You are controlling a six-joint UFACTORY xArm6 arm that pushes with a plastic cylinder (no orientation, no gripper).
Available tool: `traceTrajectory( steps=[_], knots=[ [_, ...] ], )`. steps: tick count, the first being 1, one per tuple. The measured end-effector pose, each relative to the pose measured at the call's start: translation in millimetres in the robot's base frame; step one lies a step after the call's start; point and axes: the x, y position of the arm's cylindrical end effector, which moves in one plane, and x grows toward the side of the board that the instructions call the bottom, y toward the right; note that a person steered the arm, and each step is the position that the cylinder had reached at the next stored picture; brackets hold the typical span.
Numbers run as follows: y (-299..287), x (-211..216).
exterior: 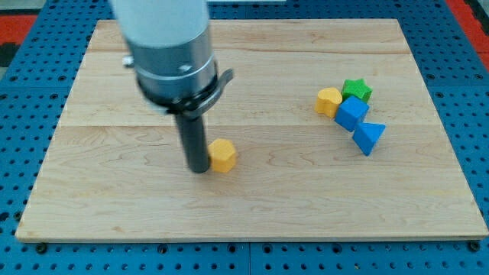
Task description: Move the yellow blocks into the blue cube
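Note:
A yellow hexagonal block lies left of the board's middle. My tip rests on the board just to that block's left, touching or nearly touching it. At the view's right, a rounded yellow block touches the left side of the blue cube. A green star block sits against the cube's top side. A blue triangular block sits just below the cube, toward the view's bottom right.
The wooden board lies on a blue perforated table. The arm's grey cylindrical body hangs over the board's upper left and hides part of it.

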Motion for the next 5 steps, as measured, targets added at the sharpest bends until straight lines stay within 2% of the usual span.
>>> traceTrajectory(
  steps=[1,2,3,4,5],
  knots=[
    [76,-24],
    [112,-69],
    [67,-51],
    [41,-62],
    [76,-97]
  ],
)
